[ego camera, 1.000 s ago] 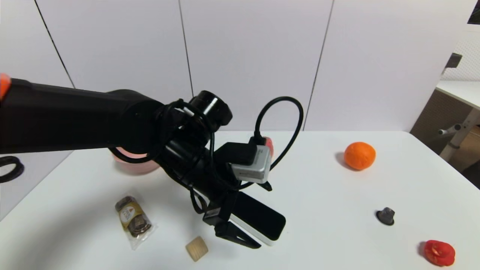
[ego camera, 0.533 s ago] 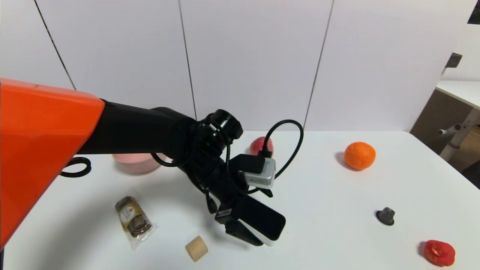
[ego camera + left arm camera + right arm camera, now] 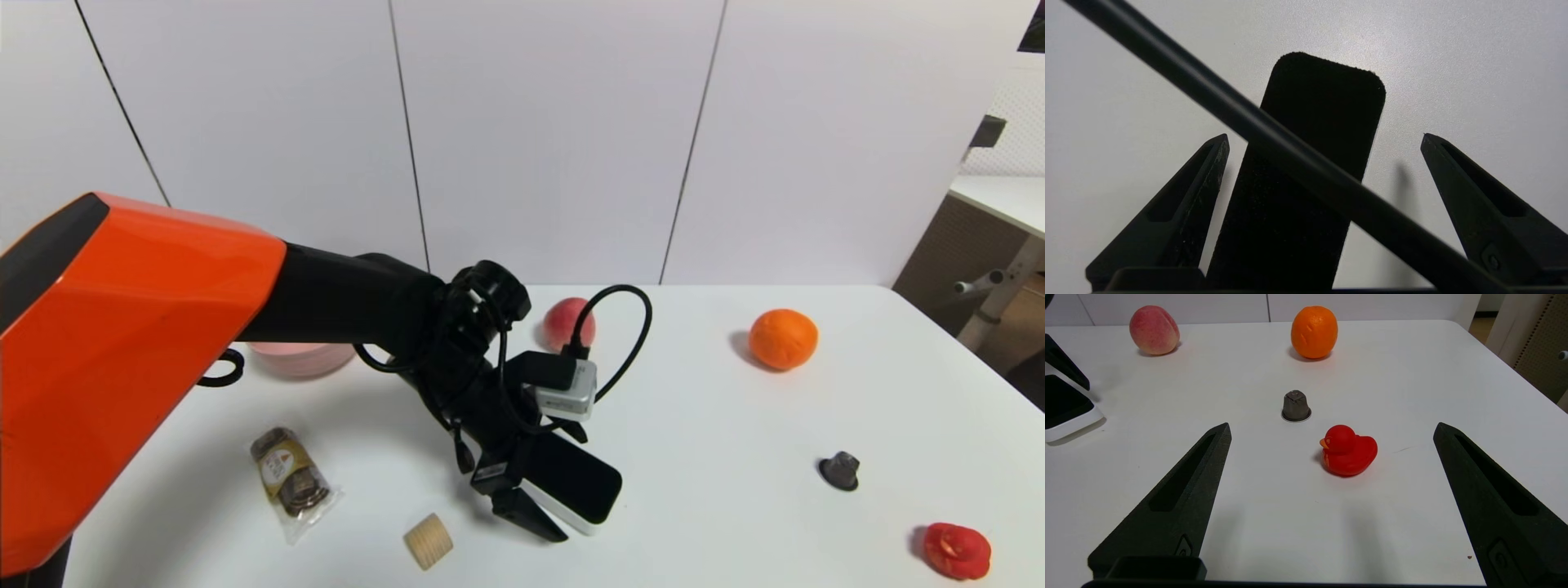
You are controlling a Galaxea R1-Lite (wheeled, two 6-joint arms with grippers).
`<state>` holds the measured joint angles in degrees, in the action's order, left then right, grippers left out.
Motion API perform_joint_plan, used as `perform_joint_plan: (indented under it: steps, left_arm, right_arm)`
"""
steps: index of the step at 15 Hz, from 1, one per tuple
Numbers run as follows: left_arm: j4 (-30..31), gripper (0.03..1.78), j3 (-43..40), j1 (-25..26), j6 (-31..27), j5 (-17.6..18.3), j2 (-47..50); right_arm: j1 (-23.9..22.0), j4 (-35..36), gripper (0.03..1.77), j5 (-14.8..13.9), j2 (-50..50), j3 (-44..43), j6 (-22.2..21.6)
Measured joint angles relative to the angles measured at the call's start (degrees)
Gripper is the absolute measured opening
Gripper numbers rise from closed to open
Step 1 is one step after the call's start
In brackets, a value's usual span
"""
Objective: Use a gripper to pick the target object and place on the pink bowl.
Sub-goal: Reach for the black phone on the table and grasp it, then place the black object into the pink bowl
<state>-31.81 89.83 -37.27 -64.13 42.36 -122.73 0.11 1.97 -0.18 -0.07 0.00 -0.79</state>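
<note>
White table; left jaws open around black-topped block; right jaws idle.

White counter, pale, smooth top. Landmark: black-topped block with white base, lying flat on it.
- Small tan wooden cylinder: near the block, to its left and nearer the viewer.
- Clear-wrapped brown snack packet: well left of the block.
- Pink bowl: left of the block and farther back, partly hidden by the arm.
- Peach: behind the block.
- Orange: right of it and farther back.
- Grey capsule: well right of the block.
- Red rubber duck: farther right than the capsule, nearer the viewer.
</note>
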Motion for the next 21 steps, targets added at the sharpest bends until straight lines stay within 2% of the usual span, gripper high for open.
perform_joint_plan:
  steps: [7,10,11,12,18,21]
  left_arm:
    - [-0.06,1.69,0.07,0.04,-0.55,-0.04,-1.83]
    - [-0.06,1.19,0.10,0.04,-0.50,-0.06,-2.27]
    - [-0.09,1.07,0.11,0.01,-0.48,-0.09,-2.38]
    - [-0.06,1.03,0.11,0.00,-0.46,-0.11,-2.46]
    - [-0.17,1.01,0.24,0.06,-0.04,-0.15,-1.66]
    - [-0.20,1.01,2.00,1.50,2.56,-0.20,2.08]
  right_arm:
    - [0.00,0.02,1.71,0.02,0.00,0.00,0.02]
    - [0.00,0.00,1.71,0.02,0.00,0.00,0.00]
    - [0.02,0.02,1.71,-0.02,0.00,0.00,0.02]
    - [0.02,0.00,1.71,0.02,0.00,0.00,0.02]
    - [-0.01,0.00,1.71,-0.02,0.00,0.00,0.00]
    - [0.00,0.02,1.71,0.00,0.00,0.00,0.00]
